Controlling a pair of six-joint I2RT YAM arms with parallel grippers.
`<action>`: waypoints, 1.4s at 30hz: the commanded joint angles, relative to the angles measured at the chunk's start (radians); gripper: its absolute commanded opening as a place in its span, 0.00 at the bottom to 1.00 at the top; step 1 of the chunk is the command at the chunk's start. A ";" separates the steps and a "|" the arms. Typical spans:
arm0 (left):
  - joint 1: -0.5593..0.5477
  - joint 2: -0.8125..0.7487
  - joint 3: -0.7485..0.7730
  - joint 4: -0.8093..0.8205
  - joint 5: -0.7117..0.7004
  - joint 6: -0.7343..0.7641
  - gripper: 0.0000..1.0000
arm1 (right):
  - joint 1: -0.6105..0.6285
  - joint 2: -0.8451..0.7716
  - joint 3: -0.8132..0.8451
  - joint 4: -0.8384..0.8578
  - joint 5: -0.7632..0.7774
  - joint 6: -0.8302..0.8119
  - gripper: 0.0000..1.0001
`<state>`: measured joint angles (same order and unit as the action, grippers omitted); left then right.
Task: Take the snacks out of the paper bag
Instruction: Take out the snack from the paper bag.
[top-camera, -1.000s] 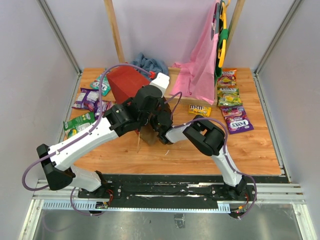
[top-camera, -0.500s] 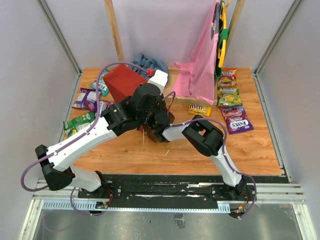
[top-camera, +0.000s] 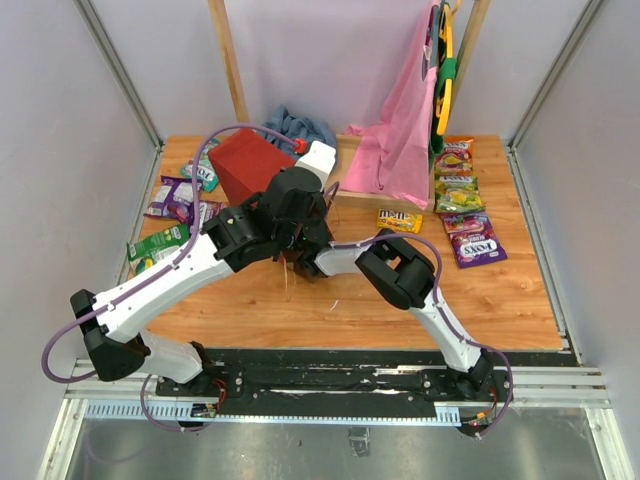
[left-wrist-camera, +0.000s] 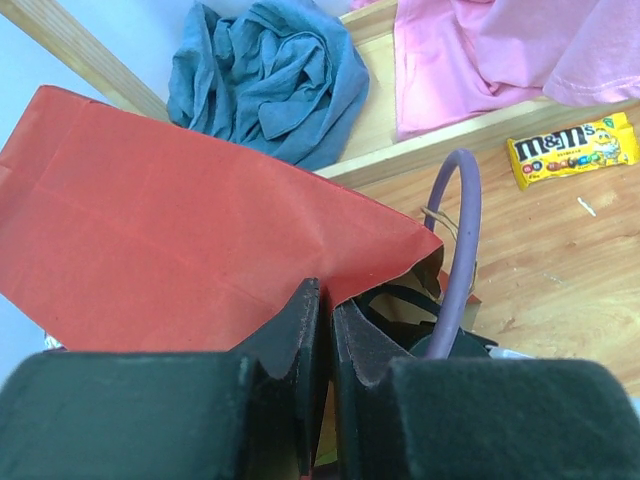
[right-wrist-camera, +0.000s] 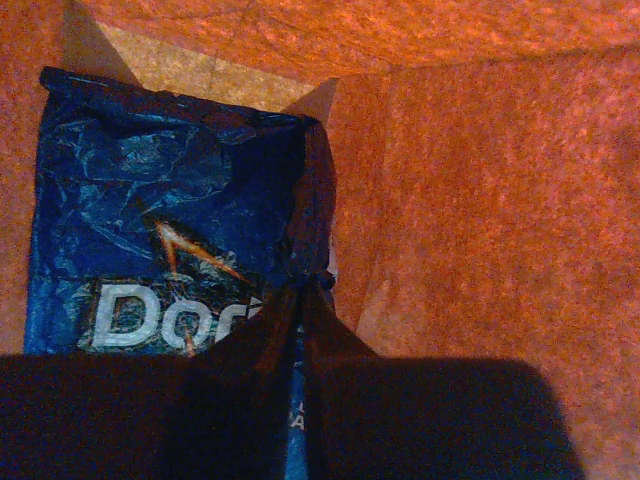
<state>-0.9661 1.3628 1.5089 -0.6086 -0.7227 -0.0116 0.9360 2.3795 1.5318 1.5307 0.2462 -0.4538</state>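
The paper bag (left-wrist-camera: 180, 240), red outside, lies on its side. My left gripper (left-wrist-camera: 325, 305) is shut on the rim at its mouth. In the top view the paper bag (top-camera: 243, 165) runs back-left from where both arms meet. My right gripper (right-wrist-camera: 300, 295) is inside it, between the orange-lit kraft walls (right-wrist-camera: 480, 200), shut on the crumpled right edge of a large blue Doritos bag (right-wrist-camera: 150, 220). Other snacks lie outside: a yellow M&M's packet (top-camera: 399, 219), purple packets (top-camera: 172, 196) and a green packet (top-camera: 155, 243) on the left, and a row of several packets (top-camera: 460, 185) on the right.
A blue-grey cloth (left-wrist-camera: 270, 75) is bunched behind the bag. A pink garment (top-camera: 400, 140) hangs from a wooden rack (top-camera: 228, 60) over a low wooden ledge (left-wrist-camera: 470, 135). A purple cable (left-wrist-camera: 455, 250) loops past the bag mouth. Grey walls close in the sides.
My right gripper has closed on the Doritos bag, and the right arm has reached further left into the bag mouth. The left gripper keeps its hold on the rim.
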 joint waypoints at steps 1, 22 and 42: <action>-0.005 0.000 0.009 0.005 0.002 -0.011 0.13 | -0.003 -0.027 -0.019 0.058 -0.036 0.000 0.01; 0.010 0.014 0.010 -0.015 -0.055 -0.022 0.14 | 0.167 -0.391 -0.603 0.059 0.069 0.149 0.01; 0.020 0.015 0.016 -0.043 -0.094 -0.027 0.14 | 0.210 -0.854 -0.957 0.057 0.136 0.186 0.01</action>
<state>-0.9569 1.3762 1.5085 -0.6399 -0.7753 -0.0269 1.1091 1.6100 0.6201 1.5322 0.3706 -0.2649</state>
